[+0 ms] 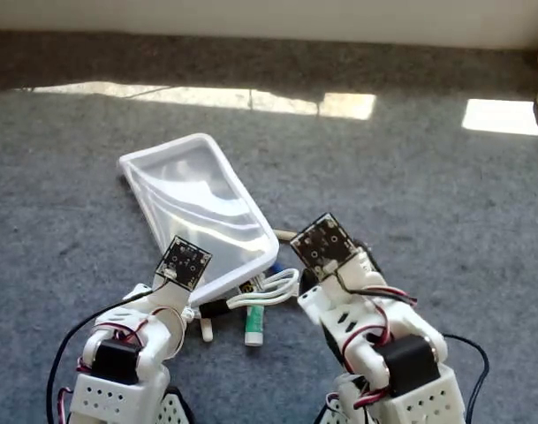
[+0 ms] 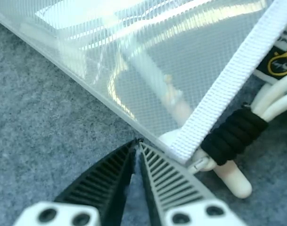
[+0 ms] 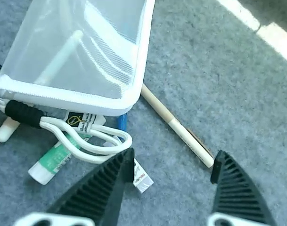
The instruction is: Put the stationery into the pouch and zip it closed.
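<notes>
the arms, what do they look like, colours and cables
White plastic left arm and right arm with black motors, and red, black and white wires. A square black circuit board tops each wrist. The left gripper and right gripper have black ribbed, tapered fingers.
</notes>
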{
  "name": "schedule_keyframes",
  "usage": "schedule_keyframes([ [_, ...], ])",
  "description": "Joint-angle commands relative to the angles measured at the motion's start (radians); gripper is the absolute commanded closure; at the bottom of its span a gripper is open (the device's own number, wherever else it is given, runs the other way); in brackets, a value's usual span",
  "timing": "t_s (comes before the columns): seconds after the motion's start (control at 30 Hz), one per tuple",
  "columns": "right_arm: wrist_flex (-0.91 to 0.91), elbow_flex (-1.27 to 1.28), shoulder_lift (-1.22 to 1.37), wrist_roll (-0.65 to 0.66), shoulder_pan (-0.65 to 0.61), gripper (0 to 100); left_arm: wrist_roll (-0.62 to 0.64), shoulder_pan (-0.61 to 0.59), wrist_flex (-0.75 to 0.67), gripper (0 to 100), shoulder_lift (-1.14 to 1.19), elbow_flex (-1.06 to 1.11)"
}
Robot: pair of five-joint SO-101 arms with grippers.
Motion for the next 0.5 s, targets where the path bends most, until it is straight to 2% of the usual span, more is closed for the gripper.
schedule_keyframes([
  [0.0,0.01,-0.16,0.179,0.017,-0.028,73.9,0.009,0.002,0.006,99,-0.01,0.019],
  [0.1,0.01,-0.216,0.291,0.028,-0.067,73.8,0.009,0.002,0.006,99,-0.01,0.019],
  [0.47,0.002,-0.246,0.607,0.201,-0.17,73.8,0.009,0.002,0.006,99,-0.01,0.019],
])
